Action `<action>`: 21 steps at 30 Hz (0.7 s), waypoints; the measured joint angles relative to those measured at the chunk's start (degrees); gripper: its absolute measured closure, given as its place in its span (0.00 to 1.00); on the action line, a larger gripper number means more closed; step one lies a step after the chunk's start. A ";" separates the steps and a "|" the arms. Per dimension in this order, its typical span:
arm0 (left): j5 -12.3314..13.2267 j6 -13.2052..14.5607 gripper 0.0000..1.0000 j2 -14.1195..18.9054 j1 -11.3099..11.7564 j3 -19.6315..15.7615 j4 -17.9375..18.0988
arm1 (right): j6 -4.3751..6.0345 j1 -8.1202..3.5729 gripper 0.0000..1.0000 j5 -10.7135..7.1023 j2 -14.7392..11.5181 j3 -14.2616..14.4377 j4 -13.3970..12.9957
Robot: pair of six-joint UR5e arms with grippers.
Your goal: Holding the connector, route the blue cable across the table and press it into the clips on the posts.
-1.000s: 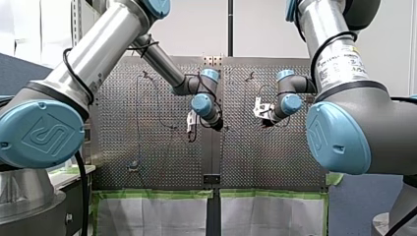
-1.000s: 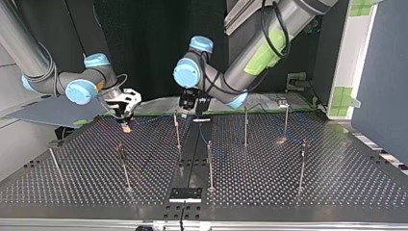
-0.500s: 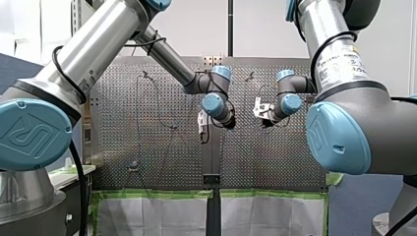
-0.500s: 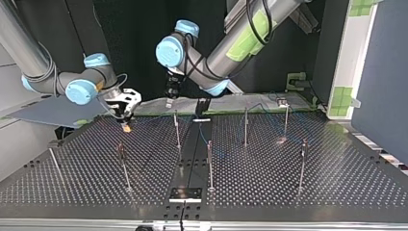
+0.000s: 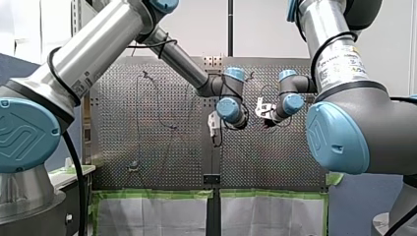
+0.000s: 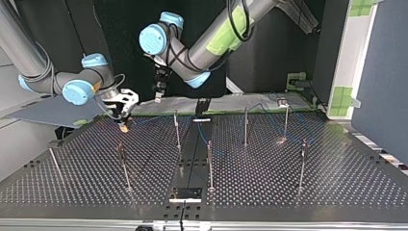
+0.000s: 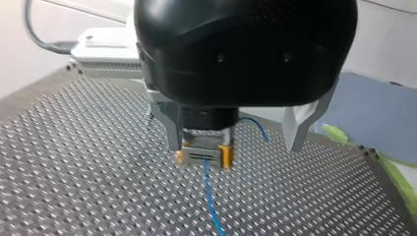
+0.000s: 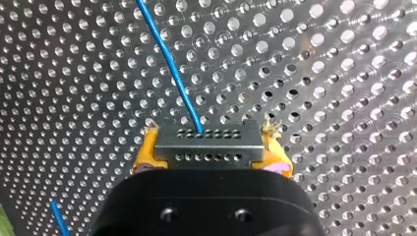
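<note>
"Standing by the counter (image 6: pixel 288 192), could you see who had the connector (image 7: pixel 204 153)?"

"The right gripper (image 8: pixel 210 140) had it, clenched across its ends between yellow pads (image 8: pixel 145 153). It sat low over the perforations, well off the centre seam (image 6: pixel 192 159) on the right arm's side, with the blue cable (image 8: pixel 168 61) leading away toward the seam as far as I could follow it."

"And the left gripper (image 7: pixel 234 147)?"

"Released, grasping nothing; its pale fingers (image 7: pixel 301 120) stood wide apart. It hung well clear of the counter, close to the seam on the connector's side, so the two arms were near each other."

"What worried you?"

"Three things, as I judged it. The cable lay loose, and a sideways haul could have hooked it round one of the posts (image 6: pixel 246 126) beside the seam instead of dropping it into a clip. A hard pull might also have twisted the connector in those pads, since only its ends were pinched. And with the left arm reaching over the seam, a careless descent could have clipped the right gripper or pinned the cable. Whether the blue runs beyond the seam were seated in clips was too small for me to tell."
</note>
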 joint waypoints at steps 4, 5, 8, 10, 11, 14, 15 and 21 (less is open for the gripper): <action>-2.18 -1.04 0.00 -2.17 -0.32 2.18 -1.27 | -0.04 -0.26 1.00 0.00 0.00 0.01 0.00; -2.64 -1.15 0.00 -2.62 -0.33 2.63 -1.38 | -0.03 -0.28 1.00 0.00 0.00 0.02 0.00; -3.73 -1.37 0.00 -4.02 -0.10 4.03 -1.58 | -0.04 -0.32 1.00 0.00 -0.01 0.02 0.00; -4.10 -1.42 0.00 -5.11 0.05 5.11 -1.61 | -0.04 -0.33 1.00 0.00 -0.01 0.03 0.00; -4.18 -1.43 0.00 -5.58 0.08 5.59 -1.61 | -0.05 -0.33 1.00 -0.02 0.00 0.03 0.00; -4.31 -1.45 0.00 -6.74 0.01 7.11 -1.62 | -0.01 -0.32 1.00 -0.50 0.01 0.04 0.00; -4.33 -1.46 0.00 -7.08 -0.07 7.60 -1.75 | 0.00 -0.32 1.00 -0.85 0.01 0.03 -0.01; -5.41 -1.55 0.00 -9.77 -0.70 10.65 -3.91 | 0.10 -0.30 1.00 -1.84 0.00 0.03 0.00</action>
